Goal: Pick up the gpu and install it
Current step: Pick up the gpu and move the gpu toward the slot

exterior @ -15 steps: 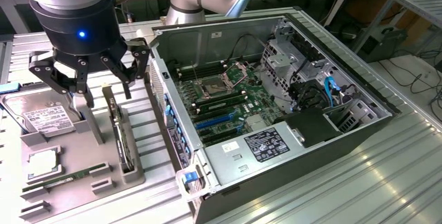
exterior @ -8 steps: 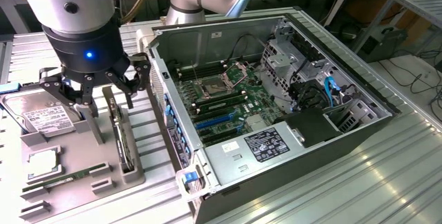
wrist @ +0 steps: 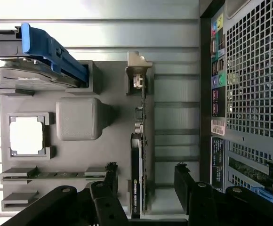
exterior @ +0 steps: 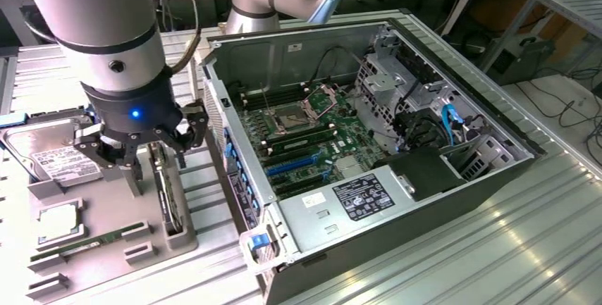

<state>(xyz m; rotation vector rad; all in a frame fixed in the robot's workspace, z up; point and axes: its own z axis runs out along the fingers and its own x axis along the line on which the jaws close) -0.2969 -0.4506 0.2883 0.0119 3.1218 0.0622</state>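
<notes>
Here the gripper [wrist: 146, 169] stands wide open and holds nothing, with 1 finger on each side of the gpu [wrist: 135, 160] and neither touching it. The gpu stands on edge in the grey tray [exterior: 103, 231], beside the open computer case [exterior: 311, 51].

Exterior view looks down from high; wrist view, close over tray [exterior: 99, 206] [wrist: 113, 89] (shared).

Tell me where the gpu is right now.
The gpu stands on edge in the gray holder tray at the exterior view's left, beside the open computer case; the gripper sits over it, jaws open either side.
</notes>
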